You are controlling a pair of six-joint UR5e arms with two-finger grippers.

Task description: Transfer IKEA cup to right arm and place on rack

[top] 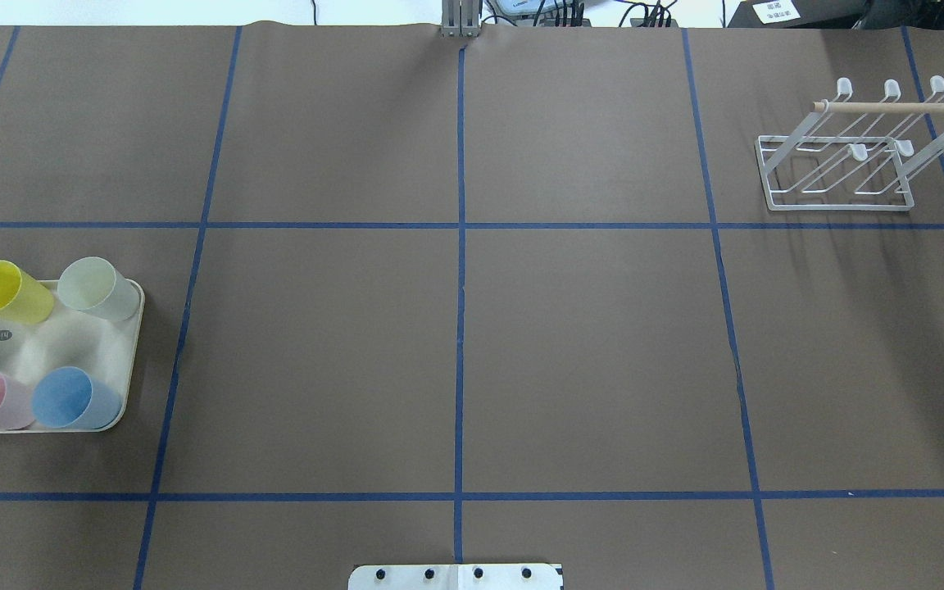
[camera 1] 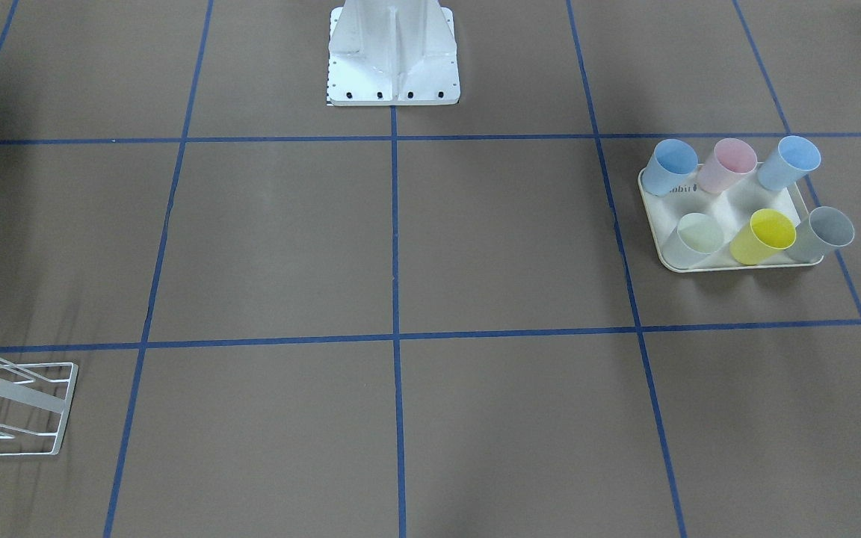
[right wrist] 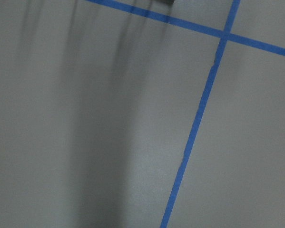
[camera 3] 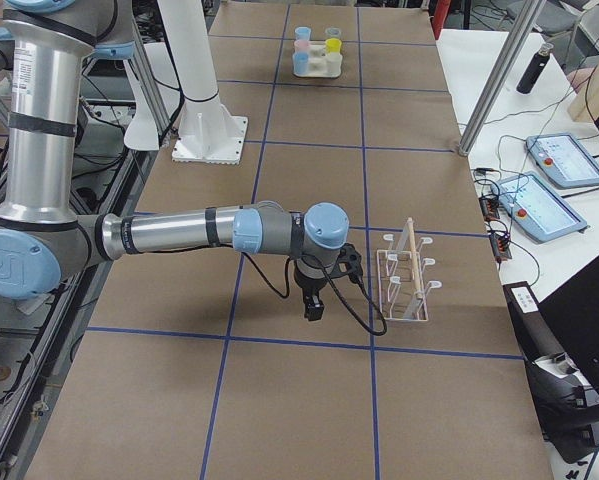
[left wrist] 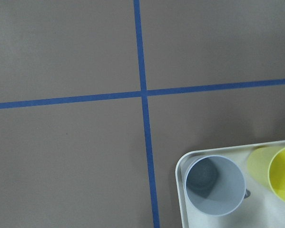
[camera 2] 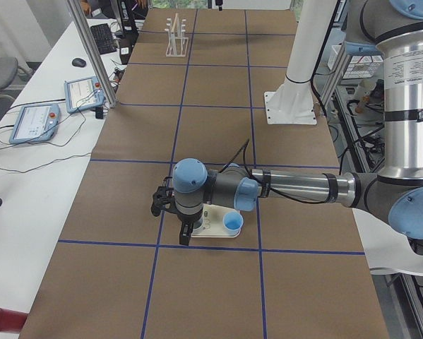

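The left gripper (camera 2: 186,239) is hanging fingers-down over the outer edge of the cream tray (camera 2: 212,220). It is showing only in the side cam, so whether it is wide or narrow cannot be told. Its wrist cam is looking straight down on a tray corner, w/ the grey cup (left wrist: 214,186) standing there and the yellow cup (left wrist: 281,175) just beside it.

The right gripper (camera 3: 314,306) is pointing down over the brown table (top: 587,352), just beside the rack (camera 3: 404,282) on the robot's side of it. It too is showing only in a side cam, so its opening cannot be told. Its wrist cam is taking in only table paper and blue tape lines.

All six IKEA cups are sitting upright, mouths up, on the tray in 2 rows of 3, at the table's left end. Nearer the robot are the blue cup (camera 1: 670,166), pink cup (camera 1: 729,164) and light-blue cup (camera 1: 789,162). The far row is holding the pale-green cup (camera 1: 696,239) w/ the yellow and grey ones. The rack is standing well apart from them, at the far right corner.
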